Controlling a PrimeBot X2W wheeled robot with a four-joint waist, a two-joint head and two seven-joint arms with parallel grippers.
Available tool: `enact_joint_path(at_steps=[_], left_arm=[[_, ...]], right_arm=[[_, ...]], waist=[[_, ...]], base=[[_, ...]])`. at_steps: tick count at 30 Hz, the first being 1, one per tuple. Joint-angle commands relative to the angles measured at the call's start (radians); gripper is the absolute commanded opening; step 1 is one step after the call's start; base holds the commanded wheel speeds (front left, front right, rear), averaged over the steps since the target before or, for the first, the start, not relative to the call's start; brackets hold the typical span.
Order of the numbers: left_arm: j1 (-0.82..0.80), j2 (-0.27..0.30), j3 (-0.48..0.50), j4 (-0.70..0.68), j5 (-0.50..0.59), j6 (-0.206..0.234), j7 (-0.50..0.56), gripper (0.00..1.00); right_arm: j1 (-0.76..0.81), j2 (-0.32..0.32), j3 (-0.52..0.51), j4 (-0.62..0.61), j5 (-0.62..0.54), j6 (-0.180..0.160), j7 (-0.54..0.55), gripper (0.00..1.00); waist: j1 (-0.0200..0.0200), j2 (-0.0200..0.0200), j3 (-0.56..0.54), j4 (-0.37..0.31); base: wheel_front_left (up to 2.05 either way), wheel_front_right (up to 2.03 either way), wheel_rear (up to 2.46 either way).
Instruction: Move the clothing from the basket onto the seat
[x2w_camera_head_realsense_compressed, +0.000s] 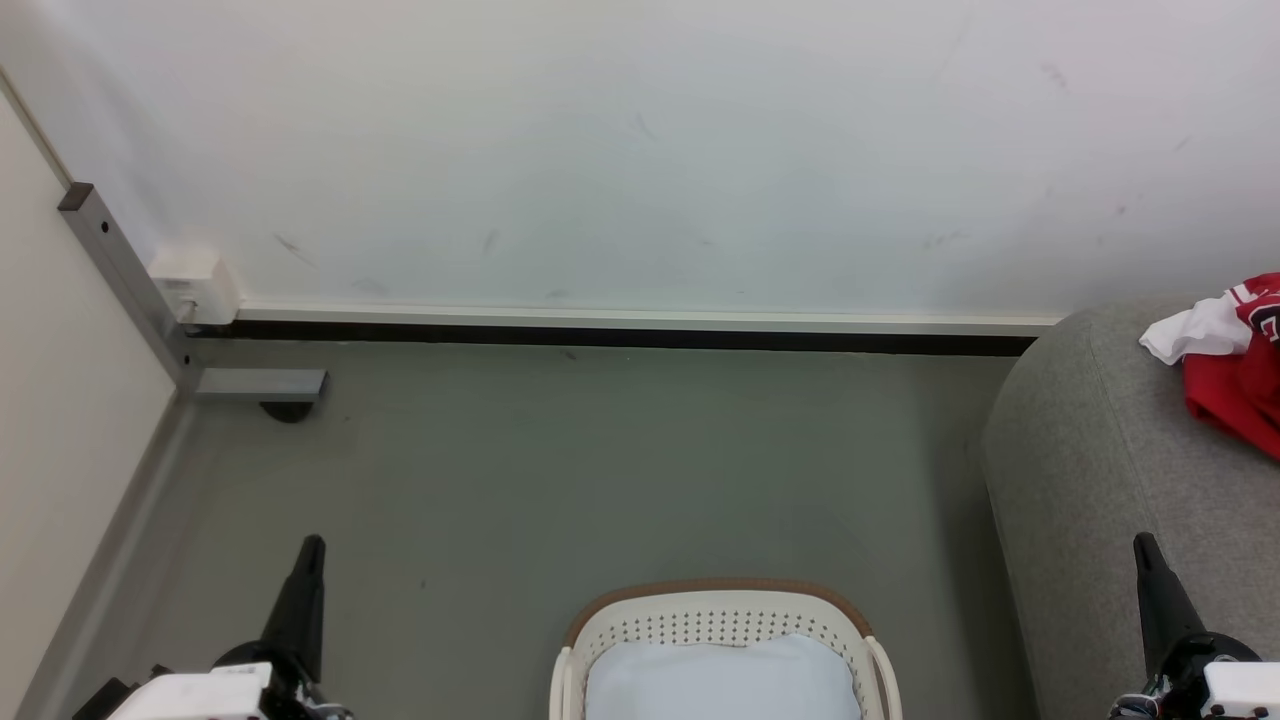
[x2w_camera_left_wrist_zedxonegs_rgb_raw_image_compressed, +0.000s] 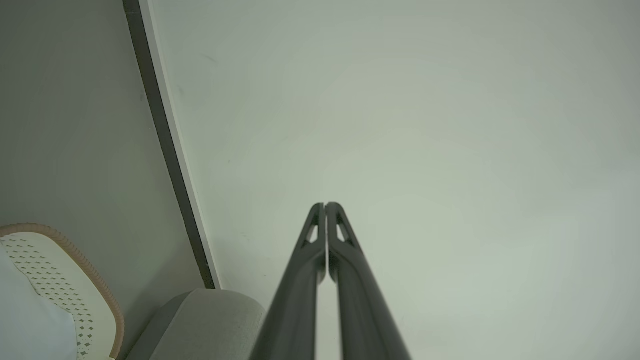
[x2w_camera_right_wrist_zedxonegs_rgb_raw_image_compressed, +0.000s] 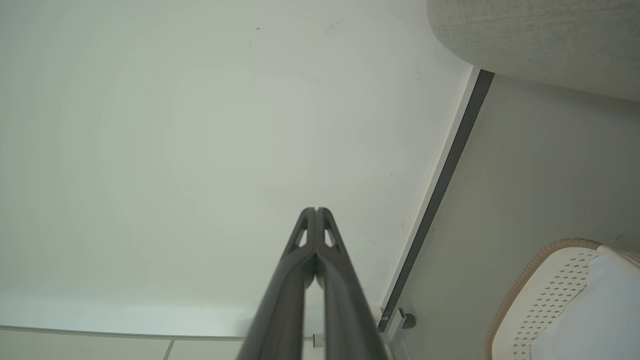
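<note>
The cream basket (x2w_camera_head_realsense_compressed: 725, 606) with a brown rim stands on the floor at the bottom middle of the head view; inside it lies a pale bluish-white liner cloth (x2w_camera_head_realsense_compressed: 722, 680). Red and white clothing (x2w_camera_head_realsense_compressed: 1232, 360) lies on the grey seat (x2w_camera_head_realsense_compressed: 1090, 480) at the right edge. My left gripper (x2w_camera_head_realsense_compressed: 311, 548) points up at the lower left, shut and holding nothing. My right gripper (x2w_camera_head_realsense_compressed: 1144, 545) rises at the lower right in front of the seat, shut and empty. Both wrist views show the fingers pressed together, the left gripper (x2w_camera_left_wrist_zedxonegs_rgb_raw_image_compressed: 325, 205) and the right gripper (x2w_camera_right_wrist_zedxonegs_rgb_raw_image_compressed: 316, 210), with the basket (x2w_camera_left_wrist_zedxonegs_rgb_raw_image_compressed: 75, 280) (x2w_camera_right_wrist_zedxonegs_rgb_raw_image_compressed: 545, 280) at one side.
A white wall (x2w_camera_head_realsense_compressed: 640, 150) with a dark skirting strip (x2w_camera_head_realsense_compressed: 600, 338) runs across the back. A grey metal post and foot (x2w_camera_head_realsense_compressed: 250, 384) and a small white box (x2w_camera_head_realsense_compressed: 195, 285) stand in the left corner. Grey floor (x2w_camera_head_realsense_compressed: 600, 470) lies between basket and wall.
</note>
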Motion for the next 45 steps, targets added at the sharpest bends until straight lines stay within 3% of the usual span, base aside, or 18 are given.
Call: enact_joint_path(at_steps=[1,45], left_arm=[[-0.009,0.002,0.002,-0.003,-0.013,-0.001,0.004,0.00],[-0.009,0.002,0.002,-0.003,-0.014,-0.001,0.004,0.00]], right_arm=[[-0.013,-0.008,-0.004,-0.006,0.001,-0.002,0.003,0.00],[-0.013,-0.008,-0.003,-0.006,0.001,-0.002,0.003,0.00]], waist=[[0.0000,0.0000,0.000,0.000],[0.0000,0.0000,0.000,0.000]], base=[[0.00,0.00,0.00],[0.00,0.00,0.00]])
